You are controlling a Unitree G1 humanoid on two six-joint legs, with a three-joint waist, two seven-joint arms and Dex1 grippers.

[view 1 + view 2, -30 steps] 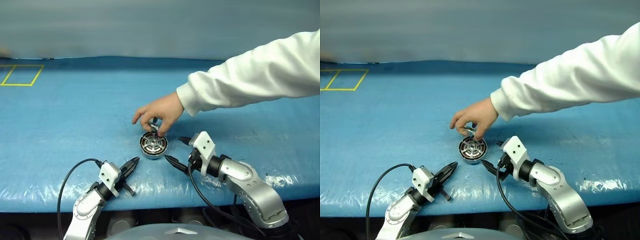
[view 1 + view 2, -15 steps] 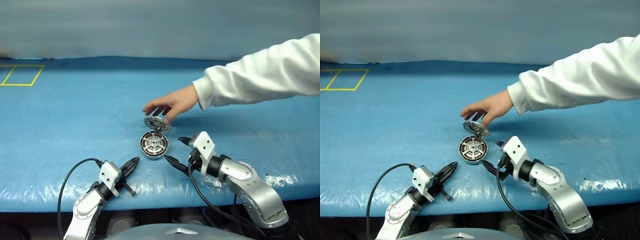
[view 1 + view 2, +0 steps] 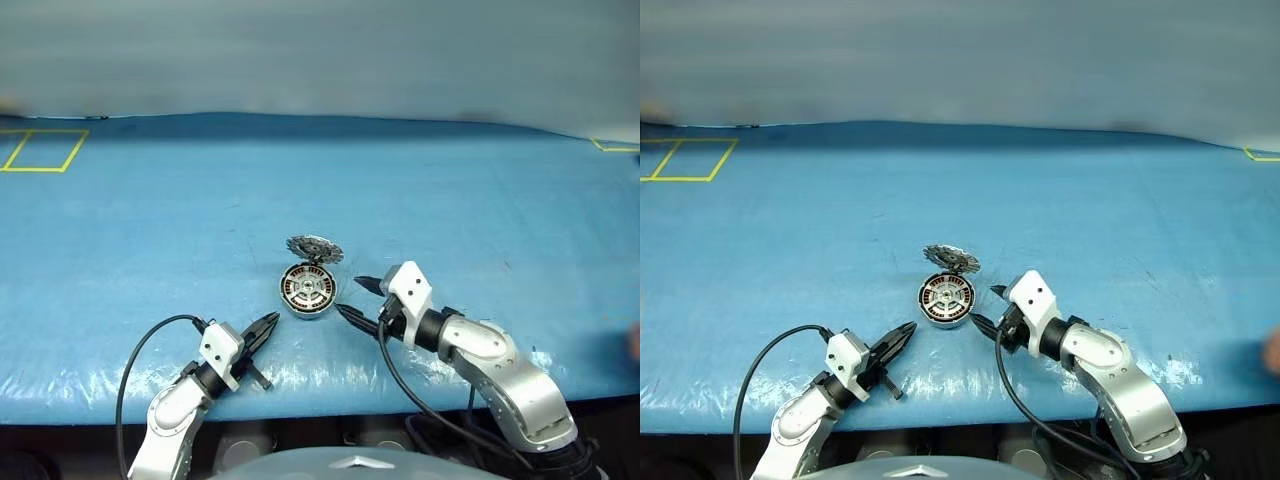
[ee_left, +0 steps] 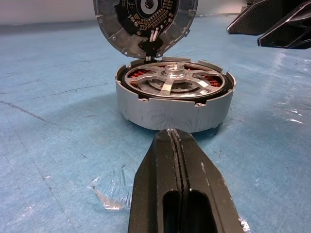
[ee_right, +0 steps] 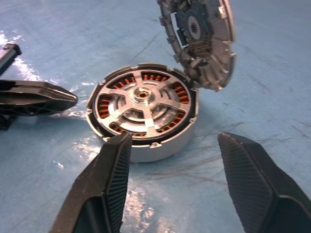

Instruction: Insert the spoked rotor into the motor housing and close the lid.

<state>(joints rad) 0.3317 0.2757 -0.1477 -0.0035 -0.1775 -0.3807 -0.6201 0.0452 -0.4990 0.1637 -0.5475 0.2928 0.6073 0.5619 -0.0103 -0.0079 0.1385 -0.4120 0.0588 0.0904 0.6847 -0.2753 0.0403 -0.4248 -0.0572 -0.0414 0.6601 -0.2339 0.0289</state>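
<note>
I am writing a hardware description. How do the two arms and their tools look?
Both arms are silver-grey metal with black joints and a white block at the wrist. Each carries a looping black cable. The left tool and the right tool each have two pointed black fingers with ribbed pads.

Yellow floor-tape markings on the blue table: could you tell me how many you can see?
2. One yellow outlined rectangle sits at the far left of the table; a yellow corner shows at the far right edge. Others may lie outside the view.
</note>
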